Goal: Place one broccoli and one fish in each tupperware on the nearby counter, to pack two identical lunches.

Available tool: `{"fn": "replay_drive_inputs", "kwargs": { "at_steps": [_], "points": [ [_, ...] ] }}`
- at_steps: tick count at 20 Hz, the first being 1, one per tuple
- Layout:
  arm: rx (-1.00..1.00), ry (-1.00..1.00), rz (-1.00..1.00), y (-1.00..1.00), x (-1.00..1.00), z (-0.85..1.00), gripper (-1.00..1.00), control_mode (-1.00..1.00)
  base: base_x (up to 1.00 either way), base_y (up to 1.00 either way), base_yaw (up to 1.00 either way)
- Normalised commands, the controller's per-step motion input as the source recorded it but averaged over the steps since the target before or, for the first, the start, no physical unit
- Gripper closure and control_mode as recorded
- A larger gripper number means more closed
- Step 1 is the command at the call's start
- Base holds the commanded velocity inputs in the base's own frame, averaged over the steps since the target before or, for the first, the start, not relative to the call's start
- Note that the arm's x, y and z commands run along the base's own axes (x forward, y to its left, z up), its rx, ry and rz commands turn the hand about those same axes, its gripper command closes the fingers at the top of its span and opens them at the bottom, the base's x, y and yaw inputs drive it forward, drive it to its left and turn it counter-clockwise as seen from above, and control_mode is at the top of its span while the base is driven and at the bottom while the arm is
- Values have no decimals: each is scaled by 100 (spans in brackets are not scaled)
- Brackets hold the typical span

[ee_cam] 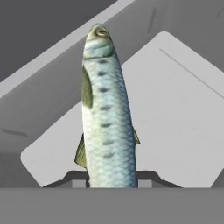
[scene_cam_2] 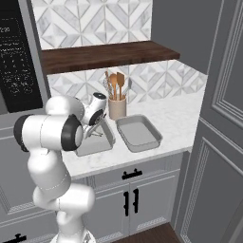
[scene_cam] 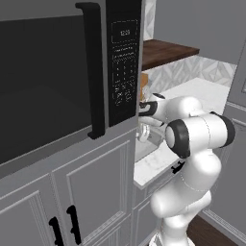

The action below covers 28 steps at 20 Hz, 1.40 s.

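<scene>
The fish (ee_cam: pixel 107 113) is clamped by the pincer (ee_cam: pixel 109 183) above the tupperware (ee_cam: pixel 175 127) — if released off-centre, it may be dropped on the rim.

Glossy scaly fish (ee_cam: pixel 107 118), matt grey tupperware (scene_cam_2: pixel 138 133), speckled stone-like counter (scene_cam_2: pixel 175 118), wooden shelf (scene_cam_2: pixel 107 54).

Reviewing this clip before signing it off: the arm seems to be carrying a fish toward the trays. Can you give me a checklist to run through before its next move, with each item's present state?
1. Fish clamped in the gripper: ok, fingers sit on both sides of its tail end.
2. Fish above a tray: ok, the left tupperware lies right under it in the hand view.
3. That tray's visible floor bare: ok.
4. Right tupperware free for later: ok, nothing in it.
5. Utensil jar clear of the hand: ok, it stands behind the trays.
6. Broccoli already packed: cannot tell.
</scene>
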Motion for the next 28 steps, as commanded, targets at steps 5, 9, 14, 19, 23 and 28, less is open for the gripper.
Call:
{"fn": "replay_drive_inputs", "kwargs": {
  "at_steps": [5,9,14,19,23,28],
  "points": [
    [0,0,0,0,0,0,-100,-100,0,0,0],
    [0,0,0,3,1,27,-100,-100,0,0,0],
    [0,0,1,-12,-1,99,-100,-100,0,0,0],
    [1,0,0,-40,-44,78,-100,-100,0,0,0],
    [0,0,-8,-36,-90,35,-100,-100,0,0,0],
    [-4,0,-15,-3,-99,2,-100,-100,0,0,0]
  ]
}}
